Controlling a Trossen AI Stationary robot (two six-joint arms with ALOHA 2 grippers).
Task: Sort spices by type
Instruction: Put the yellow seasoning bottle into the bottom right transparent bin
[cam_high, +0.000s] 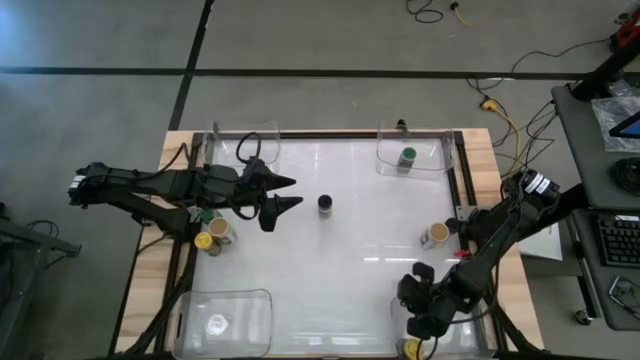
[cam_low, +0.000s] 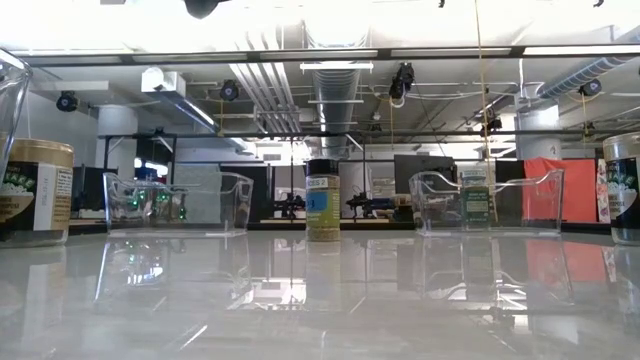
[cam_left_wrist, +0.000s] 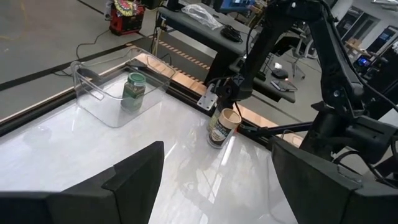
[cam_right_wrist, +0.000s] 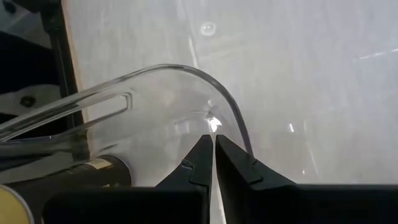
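Far-right tub (cam_high: 430, 152) holds green-lid jar (cam_high: 407, 157); far-left tub (cam_high: 262, 135) and near-left tub (cam_high: 245, 300) look bare. Black-lid jar (cam_high: 326, 204) alone mid-table — open white surface all round. Tan-lid jar (cam_high: 436, 234) by right edge; jars (cam_high: 212, 234) clustered under left arm. Left gripper (cam_high: 285, 194) wide open, empty, near black-lid jar. Right gripper (cam_right_wrist: 213, 149) closed, empty, over near-right tub (cam_right_wrist: 149, 87). Lab room behind.

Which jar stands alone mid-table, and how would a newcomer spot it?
Start from the white table seen from above and go to its middle, just beyond the open left end effector. There stands the black-lidded spice jar, upright and touching nothing. Unlike the green-lidded jar, it sits in no clear tub.
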